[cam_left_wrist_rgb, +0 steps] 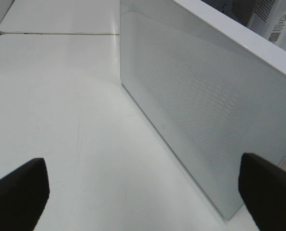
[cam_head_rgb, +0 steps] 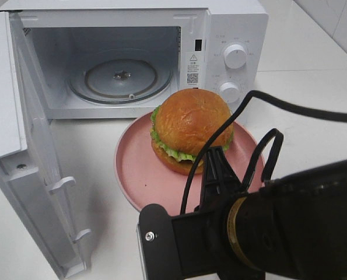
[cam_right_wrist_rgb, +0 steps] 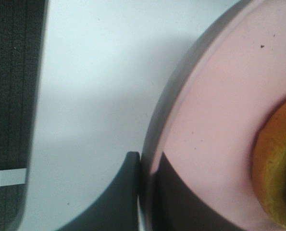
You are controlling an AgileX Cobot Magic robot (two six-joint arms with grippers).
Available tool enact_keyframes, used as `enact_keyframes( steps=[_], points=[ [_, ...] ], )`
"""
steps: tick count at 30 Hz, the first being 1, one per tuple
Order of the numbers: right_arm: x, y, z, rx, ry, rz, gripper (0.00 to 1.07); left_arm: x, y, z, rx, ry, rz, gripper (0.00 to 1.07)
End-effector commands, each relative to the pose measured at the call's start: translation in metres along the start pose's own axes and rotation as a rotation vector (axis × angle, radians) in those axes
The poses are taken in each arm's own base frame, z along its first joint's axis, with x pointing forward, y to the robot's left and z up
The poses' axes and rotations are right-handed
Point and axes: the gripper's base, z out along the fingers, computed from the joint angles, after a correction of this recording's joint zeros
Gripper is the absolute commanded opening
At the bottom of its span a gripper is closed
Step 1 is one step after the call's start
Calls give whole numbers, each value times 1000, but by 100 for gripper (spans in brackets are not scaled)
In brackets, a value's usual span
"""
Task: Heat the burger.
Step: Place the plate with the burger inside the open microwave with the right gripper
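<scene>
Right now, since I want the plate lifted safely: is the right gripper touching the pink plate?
Touching. The right wrist view shows the right gripper clamping the rim of the pink plate.

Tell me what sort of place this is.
Likely a kitchen-style test bench: a white microwave stands with its door open on a white table, and a burger sits on a pink plate before it.

Golden-brown burger (cam_head_rgb: 190, 125), pink plate (cam_head_rgb: 144, 175), white microwave (cam_head_rgb: 237, 23).
</scene>
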Motion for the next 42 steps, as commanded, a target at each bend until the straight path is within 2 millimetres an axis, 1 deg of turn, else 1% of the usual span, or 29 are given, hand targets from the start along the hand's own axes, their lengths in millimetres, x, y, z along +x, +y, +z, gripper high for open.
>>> enact_keyframes(
  steps=[1, 4, 6, 7, 9, 12, 14, 17, 19, 27, 30, 33, 37, 39, 40, 42],
  points=[
    [3, -20, 2, 53, -68, -148, 0, 1, -1, -2, -1, -17, -7, 100],
    [4, -23, 4, 56, -84, -168, 0, 1, -1, -2, -1, -17, -7, 100],
    [8, -35, 9, 72, -141, -206, 0, 1, -1, -2, -1, -17, -7, 100],
    [8, -35, 9, 72, -141, -206, 0, 1, -1, -2, -1, -17, -7, 100],
    [13, -43, 12, 82, -175, -231, 0, 1, -1, -2, -1, -17, -7, 100],
    [15, -45, 14, 82, -178, -230, 0, 1, -1, -2, -1, -17, -7, 100],
    [25, -54, 18, 84, -193, -264, 0, 1, -1, -2, -1, -17, -7, 100],
    [27, -56, 19, 84, -195, -279, 0, 1, -1, -2, -1, -17, -7, 100],
    [39, -62, 24, 73, -187, -311, 0, 1, -1, -2, -1, -17, -7, 100],
    [51, -66, 30, 1, -216, -324, 0, 1, -1, -2, -1, -17, -7, 100],
    [51, -68, 33, -25, -228, -322, 0, 1, -1, -2, -1, -17, -7, 100],
    [51, -71, 38, -34, -230, -365, 0, 1, -1, -2, -1, -17, -7, 100],
    [46, -78, 43, -49, -223, -376, 0, 1, -1, -2, -1, -17, -7, 100],
    [42, -85, 46, -57, -218, -382, 0, 1, -1, -2, -1, -17, -7, 100],
    [42, -85, 46, -57, -218, -382, 0, 1, -1, -2, -1, -17, -7, 100],
    [37, -94, 48, -54, -210, -394, 0, 1, -1, -2, -1, -17, -7, 100]
  ],
)
